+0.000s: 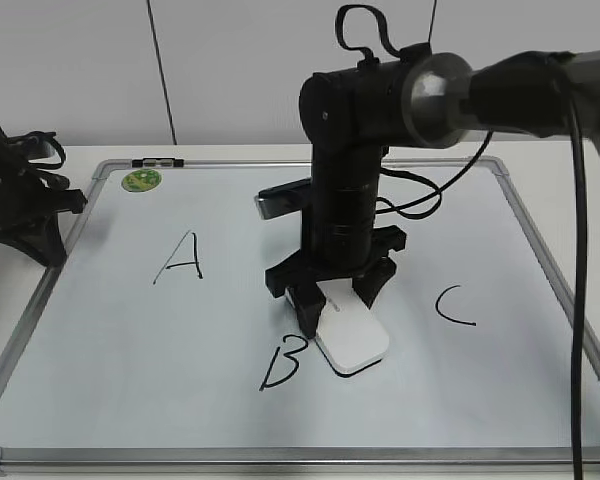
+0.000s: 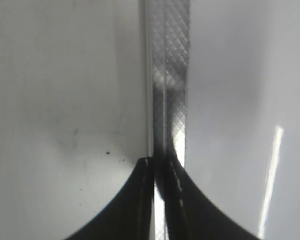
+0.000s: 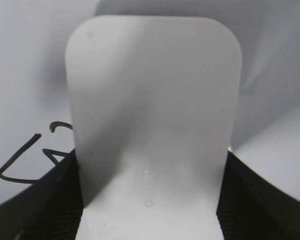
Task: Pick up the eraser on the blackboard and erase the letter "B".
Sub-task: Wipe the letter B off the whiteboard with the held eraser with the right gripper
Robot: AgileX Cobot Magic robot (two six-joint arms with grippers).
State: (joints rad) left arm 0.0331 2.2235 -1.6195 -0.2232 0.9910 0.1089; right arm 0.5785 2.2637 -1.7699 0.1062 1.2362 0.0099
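Note:
The white eraser (image 1: 355,340) is clamped between the fingers of my right gripper (image 1: 332,305), low on the blackboard (image 1: 130,340), just right of the letter "B" (image 1: 283,362). In the right wrist view the eraser (image 3: 152,100) fills the space between the two black fingers (image 3: 152,200), and strokes of the "B" (image 3: 35,160) show at the left. My left gripper (image 1: 45,250) is shut and empty at the board's left edge. In the left wrist view its tips (image 2: 160,162) lie over the silver frame (image 2: 170,75).
A black "A" (image 1: 180,258) is at the left of the board and a black "C" (image 1: 453,305) at the right. A round green sticker (image 1: 140,180) sits in the far left corner. A black cable (image 1: 578,300) hangs from the right arm.

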